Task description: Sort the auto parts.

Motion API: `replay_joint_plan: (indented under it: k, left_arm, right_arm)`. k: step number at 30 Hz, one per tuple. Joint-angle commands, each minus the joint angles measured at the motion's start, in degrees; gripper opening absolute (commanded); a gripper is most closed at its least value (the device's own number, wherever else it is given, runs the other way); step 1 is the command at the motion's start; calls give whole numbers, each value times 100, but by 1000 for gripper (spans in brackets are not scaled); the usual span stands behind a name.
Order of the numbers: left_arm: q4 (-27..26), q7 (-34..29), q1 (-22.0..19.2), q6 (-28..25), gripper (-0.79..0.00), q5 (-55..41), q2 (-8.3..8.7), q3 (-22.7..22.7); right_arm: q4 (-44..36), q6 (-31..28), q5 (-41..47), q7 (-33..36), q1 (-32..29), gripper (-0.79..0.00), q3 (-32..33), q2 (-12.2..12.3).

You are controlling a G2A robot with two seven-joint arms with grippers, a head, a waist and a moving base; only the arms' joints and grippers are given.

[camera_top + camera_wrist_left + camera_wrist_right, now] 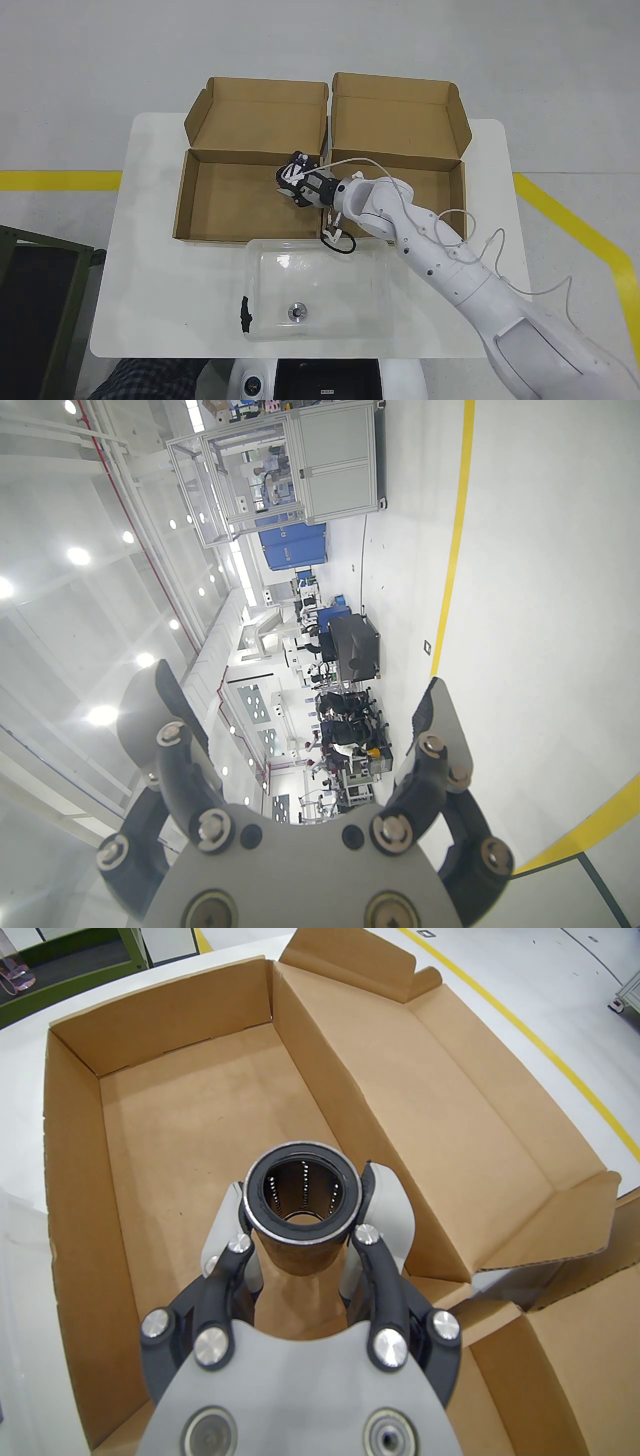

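In the top view, the right claw hangs over the left cardboard box on the white surface, apparently placed to drop its part there. The left wrist view shows the left claw spread and empty. In the right wrist view, the right claw pinches a bearing by its sides above the box floor: a dark cylindrical sleeve, black-rimmed, with rows of balls inside.

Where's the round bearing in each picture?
Top view: bearing in the right gripper, over the left box's right part.
Right wrist view: bearing at centre, gripped, above that box's floor.
Left wrist view: faces the hall floor instead.
Shared landmark: the left box.
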Motion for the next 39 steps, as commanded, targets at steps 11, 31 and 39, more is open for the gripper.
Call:
replay_joint_plan:
  k: [11, 31, 39]
  left_arm:
    - [0, 0, 0, 0, 0, 0, 0, 0]
    - [0, 0, 0, 0, 0, 0, 0, 0]
    - [0, 0, 0, 0, 0, 0, 0, 0]
  right_arm:
    - [40, -92, -178, 240, -26, -446, 93, -64]
    - [-891, -468, -453, 275, -256, -225, 579, 1]
    - [-2248, -1020, -664, 507, -908, -169, 913, 201]
